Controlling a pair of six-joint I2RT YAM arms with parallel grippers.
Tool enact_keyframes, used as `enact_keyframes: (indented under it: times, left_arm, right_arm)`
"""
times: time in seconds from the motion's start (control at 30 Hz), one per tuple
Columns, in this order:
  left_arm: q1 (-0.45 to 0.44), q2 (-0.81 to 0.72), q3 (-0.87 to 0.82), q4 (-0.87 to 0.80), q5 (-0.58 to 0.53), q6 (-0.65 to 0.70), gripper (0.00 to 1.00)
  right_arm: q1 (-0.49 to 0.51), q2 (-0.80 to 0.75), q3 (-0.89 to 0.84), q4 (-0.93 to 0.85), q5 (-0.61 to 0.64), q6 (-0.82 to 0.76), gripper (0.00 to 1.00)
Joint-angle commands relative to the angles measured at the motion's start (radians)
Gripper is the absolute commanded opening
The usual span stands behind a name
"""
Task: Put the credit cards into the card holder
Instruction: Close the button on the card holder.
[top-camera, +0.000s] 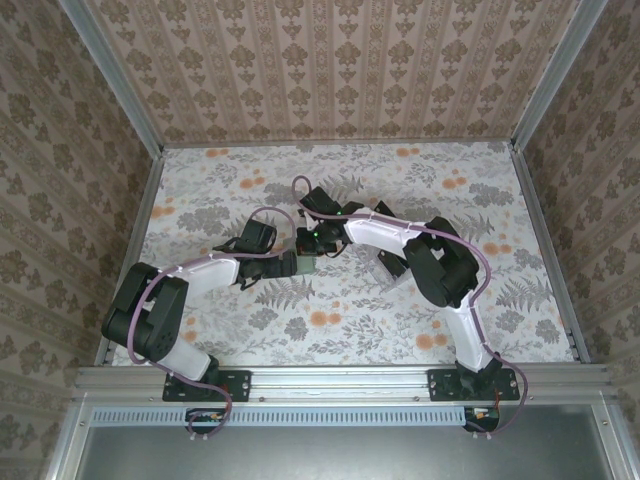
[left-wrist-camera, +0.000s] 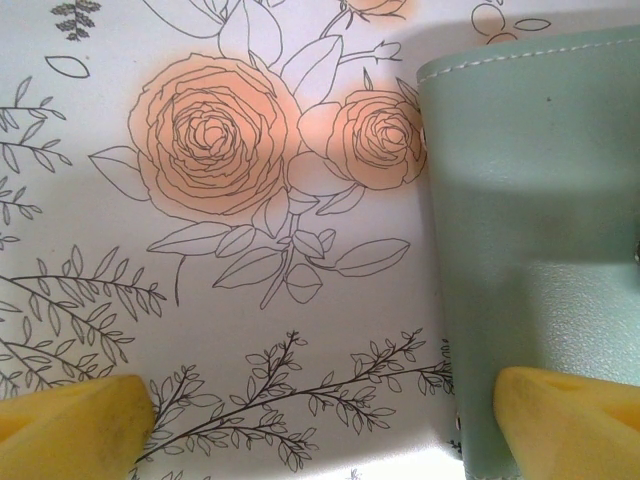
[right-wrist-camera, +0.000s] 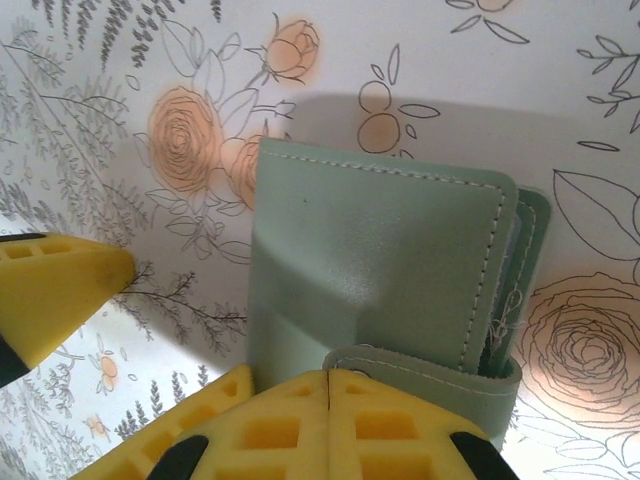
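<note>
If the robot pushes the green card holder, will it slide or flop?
It would probably slide, not roll or tip, because the card holder lies flat on the table. Lifted by one edge it might flop open a bit: it is a folded, stitched case with a soft-looking strap. Its smooth cover may be slippery.

We have open surface on all sides; the card holder and right hand block the middle.
</note>
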Motion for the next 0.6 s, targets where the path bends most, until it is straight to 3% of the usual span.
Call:
enact_keyframes:
  times: [0.0, 0.57]
  left_arm:
    - [0.007, 0.078, -0.052, -0.018, 0.027, -0.018, 1.0]
    - [0.005, 0.078, -0.056, -0.015, 0.027, -0.018, 1.0]
  right_arm:
    - [0.008, 0.028, 0.021, -0.006, -0.02, 0.007, 0.0]
    - [-0.004, -0.063, 0.009, -0.026, 0.022, -0.019, 0.0]
